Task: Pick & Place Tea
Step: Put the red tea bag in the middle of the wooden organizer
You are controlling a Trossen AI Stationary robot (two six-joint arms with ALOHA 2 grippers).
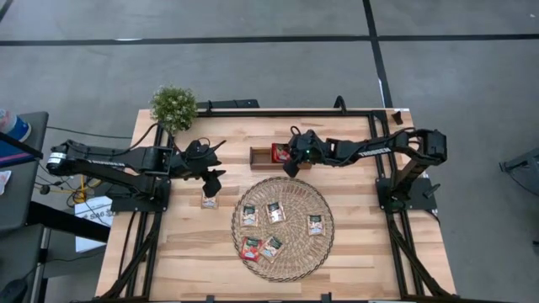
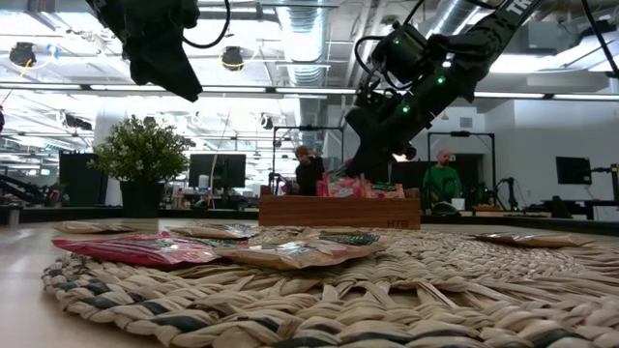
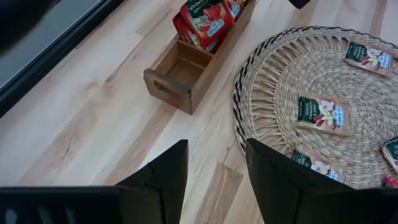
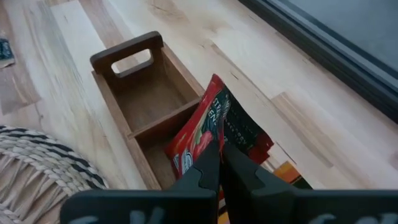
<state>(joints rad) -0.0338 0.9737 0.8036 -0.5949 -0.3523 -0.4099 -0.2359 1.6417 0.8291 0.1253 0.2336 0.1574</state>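
A small brown wooden tray (image 1: 259, 156) sits on the table beyond the round wicker mat (image 1: 295, 254). Red tea sachets (image 3: 205, 18) stand upright in its middle compartment, while the end compartment (image 4: 149, 93) is bare. My right gripper (image 4: 221, 163) is over the tray, shut on one red sachet (image 4: 208, 124). Several tea sachets (image 1: 275, 212) lie flat on the mat, and one more (image 1: 209, 201) lies on the table left of it. My left gripper (image 3: 214, 155) hovers open above that lone sachet, touching nothing. My right gripper pinches the upper edge (image 4: 215, 138) of a red sachet between its two shut fingers. It comes slanting down from the table's right side. The sachet stands upright, edge-on to the fingers, with its lower end down in the tray's middle compartment among other sachets.
A potted plant (image 1: 173, 107) stands at the table's far left corner. Black frame rails (image 1: 396, 244) run along both sides of the table. Bare wood lies between the mat and the table's near and right edges. People sit in the room behind (image 2: 443, 179).
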